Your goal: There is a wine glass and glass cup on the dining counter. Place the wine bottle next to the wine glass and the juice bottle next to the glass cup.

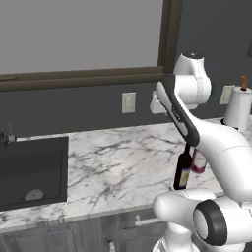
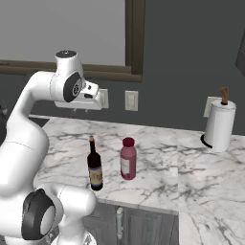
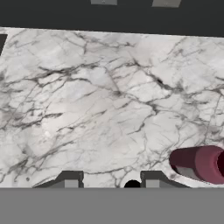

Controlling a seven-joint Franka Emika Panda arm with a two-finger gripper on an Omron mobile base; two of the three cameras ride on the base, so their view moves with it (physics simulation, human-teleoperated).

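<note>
At the bottom edge of the hand view, the gripper (image 3: 112, 178) shows its two dark fingertips rising with a wide gap between them and nothing pinched there, so I read it as open and empty. Directly in that gap sits a small dark round spot (image 3: 132, 184), which is probably the base end of the tall dark wine bottle (image 2: 94, 166), the rest hidden behind the gripper, though it is too small to be sure. To the lower right of that view lies the dark red cap of the short pink-red juice bottle (image 3: 199, 163), foreshortened. In the right base view, both bottles stand upright on the white grey-veined marble bench (image 2: 158, 165), the wine bottle at centre-left and the juice bottle just beside it on its right, apart. The gripper hangs above them, looking down, so each bottle's long axis runs roughly along its line of sight. A side grip on the wine bottle's neck would seem to call for lowering with the fingers already open.
</note>
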